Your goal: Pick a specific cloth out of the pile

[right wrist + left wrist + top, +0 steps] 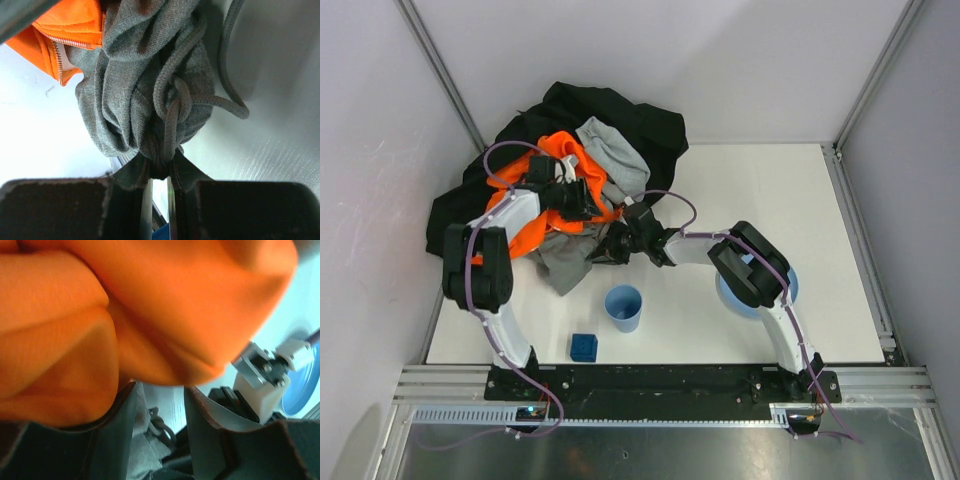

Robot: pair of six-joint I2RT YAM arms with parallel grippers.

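The pile (620, 115) lies at the back left: a large black garment, a bright orange one (535, 232) and a pale grey one (612, 150). The cloth (563, 264), medium-dark grey with a drawstring cord, hangs out of the pile's near side. My right gripper (616, 243) is shut on a bunched fold of it and its cord (160, 162), just above the table. My left gripper (582, 200) is open, its fingers apart beside the orange garment (150, 300), the tips (155, 390) in plain view. The grey cloth (142, 450) shows between the fingers.
A blue cup (624, 307) and a small blue block (584, 346) stand near the front edge. A blue plate (790, 288) lies under the right arm. White walls close off the left, back and right sides.
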